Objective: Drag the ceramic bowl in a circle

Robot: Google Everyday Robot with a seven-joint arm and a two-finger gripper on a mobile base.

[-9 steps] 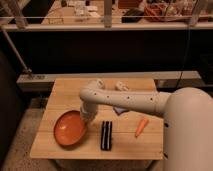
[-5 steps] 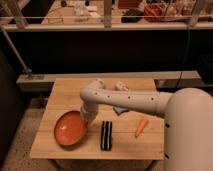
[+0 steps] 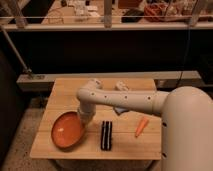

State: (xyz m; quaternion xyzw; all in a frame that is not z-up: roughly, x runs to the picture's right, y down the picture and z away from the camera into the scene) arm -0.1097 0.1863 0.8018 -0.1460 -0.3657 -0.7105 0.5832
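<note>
The orange ceramic bowl (image 3: 66, 131) sits on the front left part of the wooden table (image 3: 65, 95). My gripper (image 3: 83, 119) reaches down from the white arm to the bowl's right rim and seems to touch it. The arm's wrist hides the contact point.
A black-and-white striped packet (image 3: 106, 135) lies just right of the bowl. An orange carrot (image 3: 142, 126) lies further right. A pale cloth-like item (image 3: 120, 109) sits partly under the arm. The table's front edge is close below the bowl. A dark railing and shelf stand behind.
The bowl and the gripper have shifted slightly left and toward the table's front edge. The packet and carrot have not moved.
</note>
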